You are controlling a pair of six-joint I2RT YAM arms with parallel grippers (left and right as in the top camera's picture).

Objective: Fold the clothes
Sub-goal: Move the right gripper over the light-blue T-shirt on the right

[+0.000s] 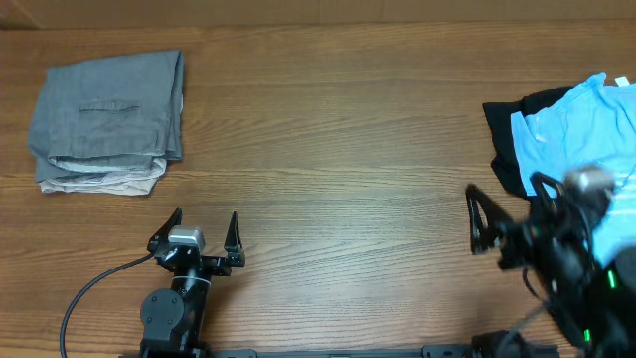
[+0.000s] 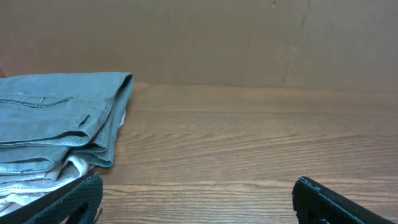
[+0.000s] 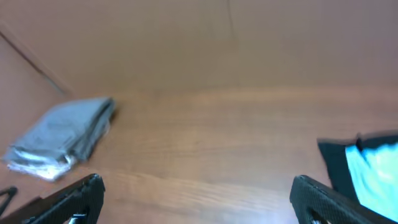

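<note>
The clothes lie in a loose heap at the table's right edge. A light blue T-shirt (image 1: 576, 129) rests on a black garment (image 1: 509, 144). In the right wrist view the T-shirt (image 3: 379, 174) and the black garment (image 3: 336, 160) show at the far right. My right gripper (image 1: 507, 199) hovers just left of the heap, open, with only bare wood between its fingers (image 3: 198, 182). My left gripper (image 1: 205, 221) sits near the front edge on the left side, open and empty (image 2: 199, 182), far from the heap.
Folded grey trousers (image 1: 109, 104) lie on a beige garment (image 1: 99, 182) at the back left, ahead and left of my left gripper (image 2: 56, 118). A brown cardboard wall (image 2: 249, 37) runs along the table's far edge.
</note>
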